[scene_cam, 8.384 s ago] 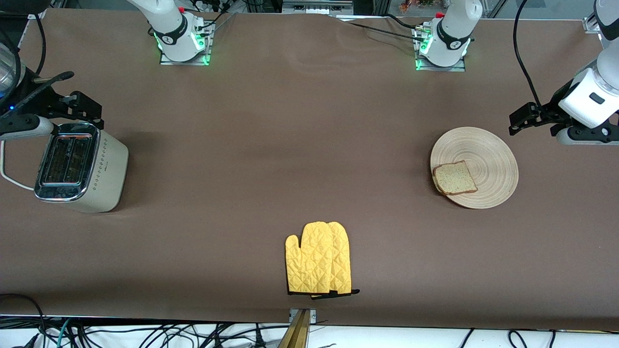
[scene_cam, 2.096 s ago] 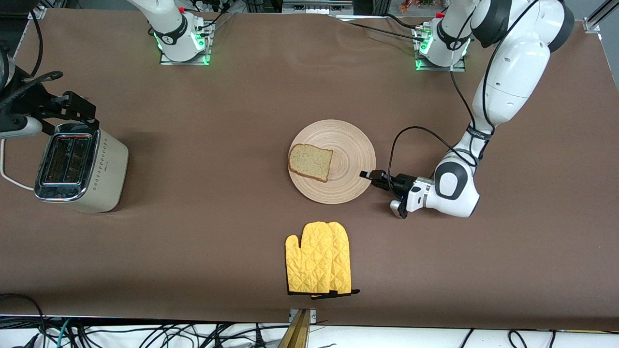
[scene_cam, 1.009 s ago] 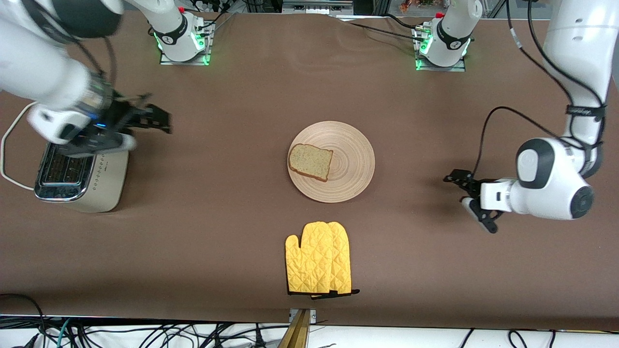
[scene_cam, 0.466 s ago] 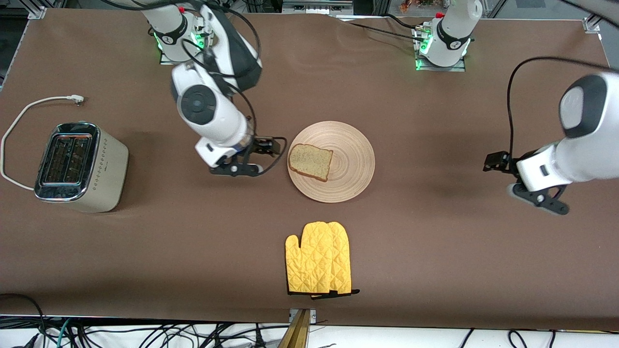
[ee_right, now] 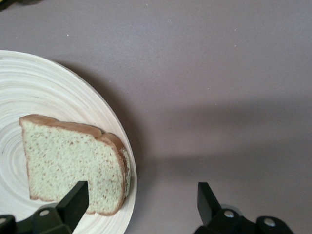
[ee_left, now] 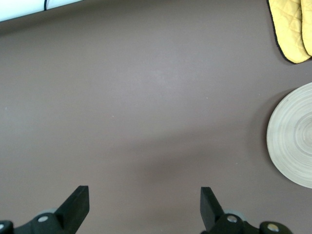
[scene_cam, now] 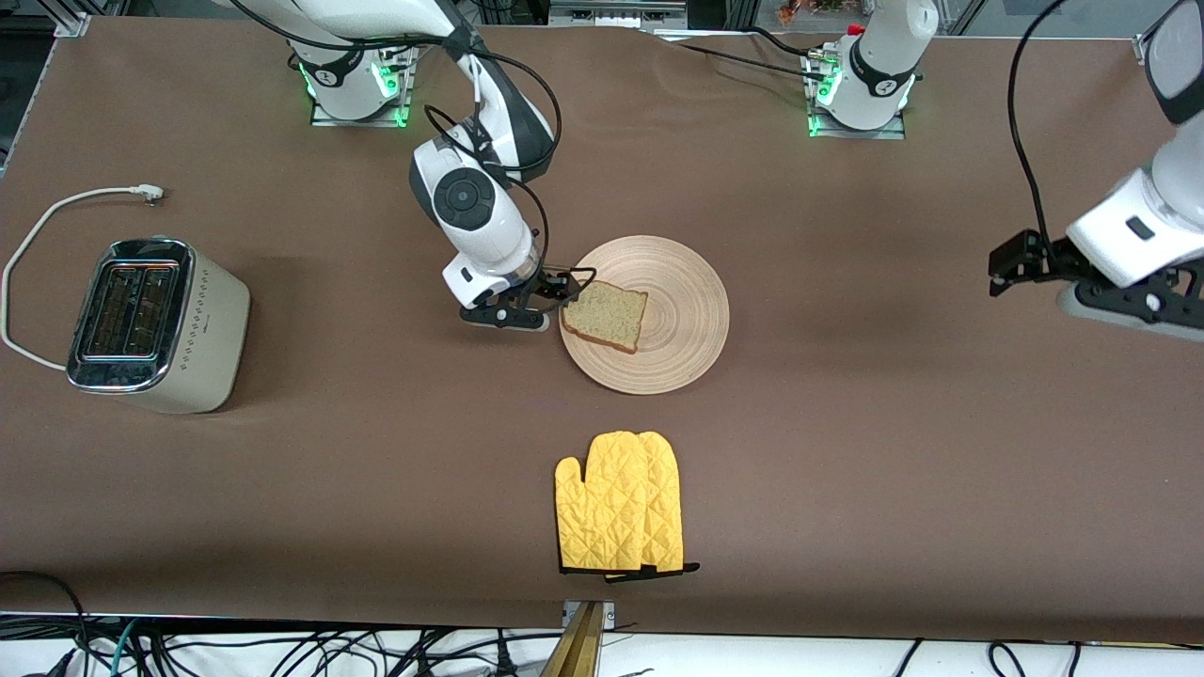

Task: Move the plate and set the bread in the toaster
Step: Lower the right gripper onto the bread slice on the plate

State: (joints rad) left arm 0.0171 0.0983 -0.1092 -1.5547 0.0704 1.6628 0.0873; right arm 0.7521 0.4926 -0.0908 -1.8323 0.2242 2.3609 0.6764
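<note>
The beige wooden plate (scene_cam: 689, 310) lies at the table's middle. The bread (scene_cam: 605, 315) lies on it, at the side toward the right arm's end. My right gripper (scene_cam: 567, 290) is open and low over the plate's rim at the bread's edge. In the right wrist view my right gripper (ee_right: 140, 201) has one finger (ee_right: 75, 197) over the bread (ee_right: 73, 163) and the other over bare table beside the plate (ee_right: 48, 92). My left gripper (scene_cam: 1011, 260) is open and empty over the left arm's end of the table. The toaster (scene_cam: 160, 324) stands at the right arm's end.
A yellow oven mitt (scene_cam: 616, 503) lies nearer to the front camera than the plate. The toaster's white cord (scene_cam: 56, 207) loops on the table beside it. The left wrist view shows my left gripper (ee_left: 144, 202), the plate's edge (ee_left: 292, 136) and the mitt (ee_left: 292, 24).
The left gripper slid the plate with the bread to the middle, let go and drew back to its end. The right gripper came from the toaster to the bread's edge.
</note>
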